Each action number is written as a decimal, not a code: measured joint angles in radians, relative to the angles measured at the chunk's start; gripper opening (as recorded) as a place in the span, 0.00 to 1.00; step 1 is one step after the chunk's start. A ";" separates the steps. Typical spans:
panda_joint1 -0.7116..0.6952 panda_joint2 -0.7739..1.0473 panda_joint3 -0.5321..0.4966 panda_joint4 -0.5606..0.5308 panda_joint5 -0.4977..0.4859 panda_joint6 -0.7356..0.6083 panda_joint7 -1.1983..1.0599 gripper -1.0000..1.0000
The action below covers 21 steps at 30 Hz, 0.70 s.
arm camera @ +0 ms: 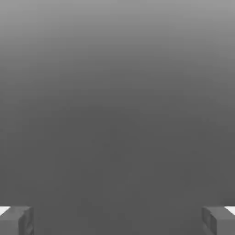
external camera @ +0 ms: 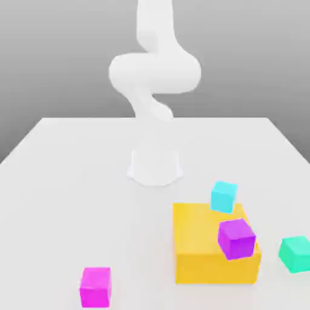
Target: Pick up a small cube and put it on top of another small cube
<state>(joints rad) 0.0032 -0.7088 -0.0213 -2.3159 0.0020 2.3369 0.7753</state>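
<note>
The small magenta-pink cube (external camera: 95,286) rests on the white table near the front, toward the exterior view's left. The light cyan cube (external camera: 223,196) sits at the far edge of the big yellow block (external camera: 212,248), toward the exterior view's right. In the hand view, my gripper (arm camera: 117,220) is open, its two grey fingertips (arm camera: 16,220) far apart with nothing between them, facing plain grey background. The white arm (external camera: 154,79) rises from its base at the table's middle.
A darker violet-purple cube (external camera: 236,238) lies on the yellow block's near right corner. A greener teal cube (external camera: 296,253) stands on the table (external camera: 72,200) at the exterior view's far right. The arm's base (external camera: 155,166) sits behind the blocks.
</note>
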 joint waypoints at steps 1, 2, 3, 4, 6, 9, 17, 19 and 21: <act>0.002 0.039 -0.010 -0.007 0.001 0.016 -0.011 0.50; 0.003 0.077 -0.019 -0.013 0.003 0.031 -0.022 0.50; 0.004 0.114 -0.028 -0.020 0.004 0.046 -0.033 0.50; 0.005 0.151 -0.037 -0.026 0.007 0.060 -0.044 0.50; 0.006 0.223 -0.054 -0.039 0.012 0.089 -0.067 0.50; 0.008 0.332 -0.081 -0.057 0.021 0.133 -0.102 0.50; -0.005 0.622 -0.136 -0.107 0.063 0.249 -0.207 0.50; -0.018 0.695 -0.142 -0.120 0.075 0.278 -0.235 0.50; -0.031 0.768 -0.145 -0.132 0.085 0.307 -0.261 0.50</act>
<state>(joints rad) -0.0281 0.0590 -0.1658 -2.4484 0.0870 2.6438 0.5145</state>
